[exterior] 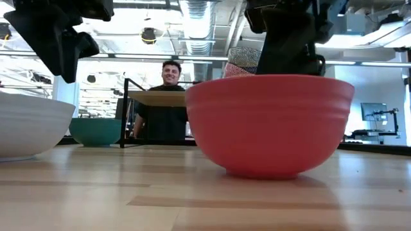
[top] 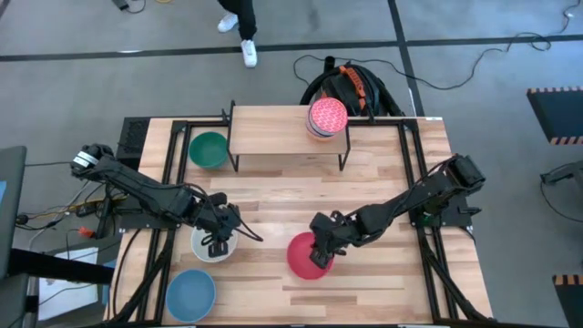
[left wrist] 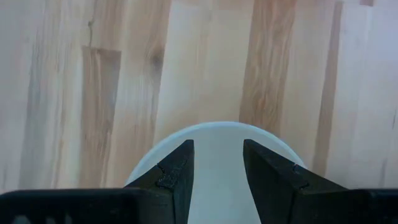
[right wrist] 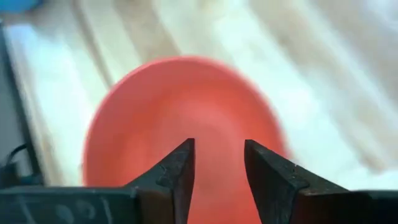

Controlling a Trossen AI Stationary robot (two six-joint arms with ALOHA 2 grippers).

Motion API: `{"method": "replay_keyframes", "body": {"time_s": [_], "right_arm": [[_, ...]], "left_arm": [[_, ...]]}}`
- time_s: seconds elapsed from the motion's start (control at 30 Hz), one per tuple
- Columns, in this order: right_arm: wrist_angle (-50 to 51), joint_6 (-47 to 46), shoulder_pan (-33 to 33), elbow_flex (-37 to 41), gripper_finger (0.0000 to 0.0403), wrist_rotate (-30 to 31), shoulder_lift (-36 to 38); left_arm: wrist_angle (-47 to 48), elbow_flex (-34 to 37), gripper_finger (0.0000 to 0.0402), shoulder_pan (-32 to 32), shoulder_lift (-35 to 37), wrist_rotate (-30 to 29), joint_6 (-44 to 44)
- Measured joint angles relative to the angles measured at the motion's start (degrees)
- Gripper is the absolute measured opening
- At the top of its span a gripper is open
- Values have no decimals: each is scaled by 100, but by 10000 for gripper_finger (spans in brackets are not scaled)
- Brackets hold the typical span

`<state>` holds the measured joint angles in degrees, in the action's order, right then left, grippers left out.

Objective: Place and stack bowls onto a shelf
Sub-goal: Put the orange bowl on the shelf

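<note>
The shelf (top: 273, 132) stands at the table's far middle, with a pink speckled bowl (top: 327, 118) on top of a small stack at its right end. A green bowl (top: 209, 149) sits on the table left of the shelf. My left gripper (top: 217, 239) is open just above the cream-white bowl (left wrist: 217, 162), which rests on the table. My right gripper (top: 321, 251) is open above the red bowl (right wrist: 180, 124), its fingers over the bowl's inside. A blue bowl (top: 190, 293) sits at the near left.
A person (exterior: 164, 96) stands beyond the table's far edge, behind the shelf. A dark backpack (top: 351, 87) lies on the floor behind the table. Bare wood shows between the two arms and in front of the shelf (top: 282, 196).
</note>
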<state>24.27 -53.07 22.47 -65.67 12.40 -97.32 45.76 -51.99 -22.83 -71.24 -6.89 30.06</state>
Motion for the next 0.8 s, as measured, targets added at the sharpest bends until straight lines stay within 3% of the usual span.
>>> {"method": "replay_keyframes", "body": {"time_s": [0.2,0.4,0.8], "right_arm": [[523,233,-171,-158,167,134,-63],[758,222,-394,-151,166,91,-149],[794,88,-391,-153,114,-503,-149]], "left_arm": [[-145,0,123,131,2,-379,-455],[-540,-2,123,484,2,-345,-924],[-1794,-2,123,1165,2,466,-1346]]}}
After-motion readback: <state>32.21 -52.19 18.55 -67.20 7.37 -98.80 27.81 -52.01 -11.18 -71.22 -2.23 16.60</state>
